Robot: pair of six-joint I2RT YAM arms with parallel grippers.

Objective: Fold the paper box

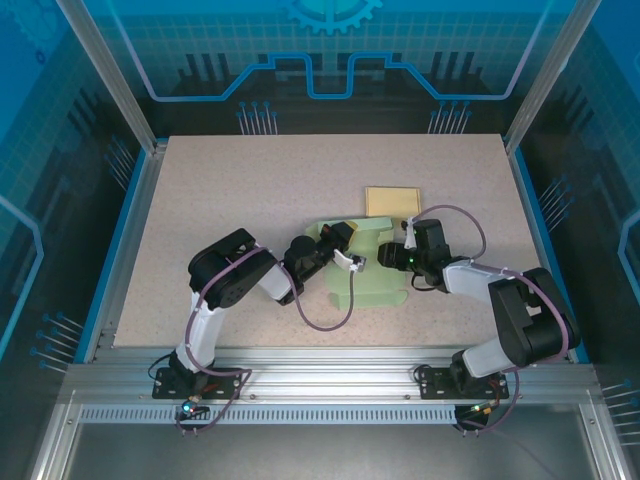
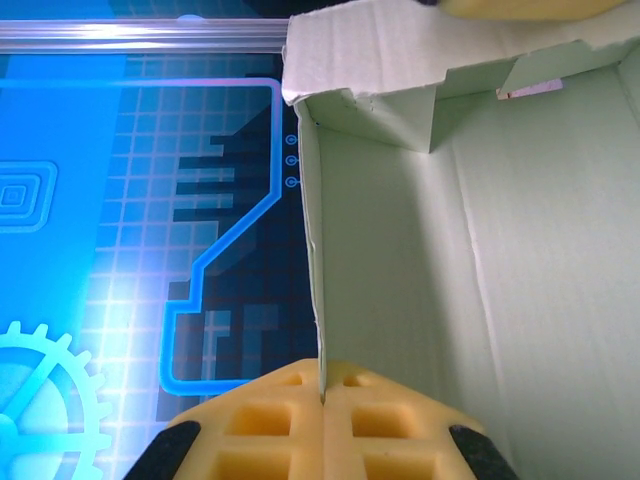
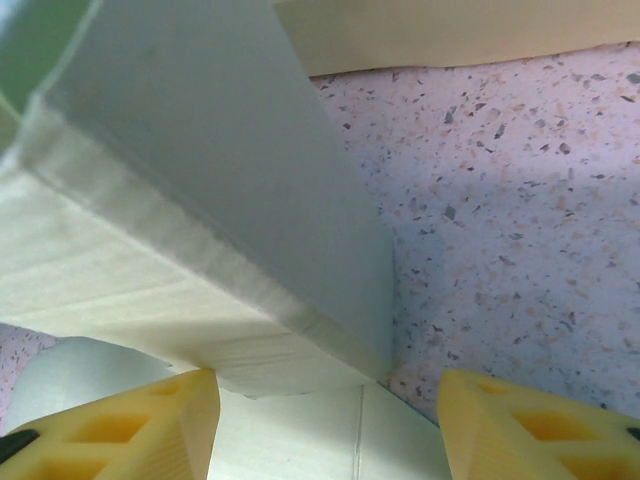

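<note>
Paper box (image 1: 372, 280), pale green and half formed, lies on the table (image 1: 230, 190) between the two sets of fingers. The left gripper (image 2: 323, 395) has its yellow pads (image 2: 270, 430) pressed together on the thin edge of an upright wall of the box. The inside of the box opens to the right of those pads, and a folded flap stands beyond them. The right gripper (image 3: 330, 410) has its fingers (image 3: 130, 430) spread. A white cardboard edge of the box sits just ahead of the gap between them, and neither pad visibly touches it.

The table is pinkish and speckled with dark and orange flecks; bare surface shows beyond the right finger. A tan pad (image 1: 392, 201) lies flat further out, past the right gripper's fingertips and close to the box. Glowing blue panels (image 2: 120, 230) with grid and circuit patterns wall the table, and one carries a gear (image 1: 335, 10). An aluminium frame (image 1: 300, 385) runs along the near edge.
</note>
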